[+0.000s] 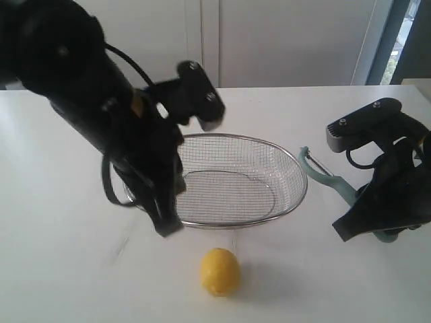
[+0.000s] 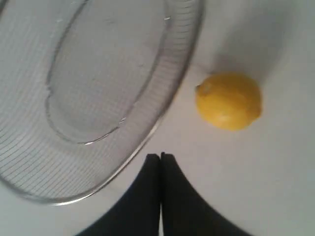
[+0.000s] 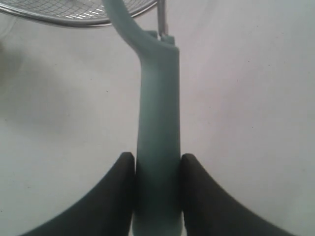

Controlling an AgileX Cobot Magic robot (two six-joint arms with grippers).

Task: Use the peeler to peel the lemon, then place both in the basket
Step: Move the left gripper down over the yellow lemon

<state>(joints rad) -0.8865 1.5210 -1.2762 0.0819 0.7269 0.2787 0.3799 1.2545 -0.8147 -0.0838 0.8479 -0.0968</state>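
The yellow lemon lies on the white table in front of the wire basket. My left gripper hangs shut and empty by the basket's front left rim, a short way from the lemon. The pale teal peeler lies right of the basket, its forked head beside the rim. My right gripper is shut on the peeler's handle, one finger pressed to each side.
The white table stretches to the left and front. A wall and a window frame stand behind it. The basket holds nothing.
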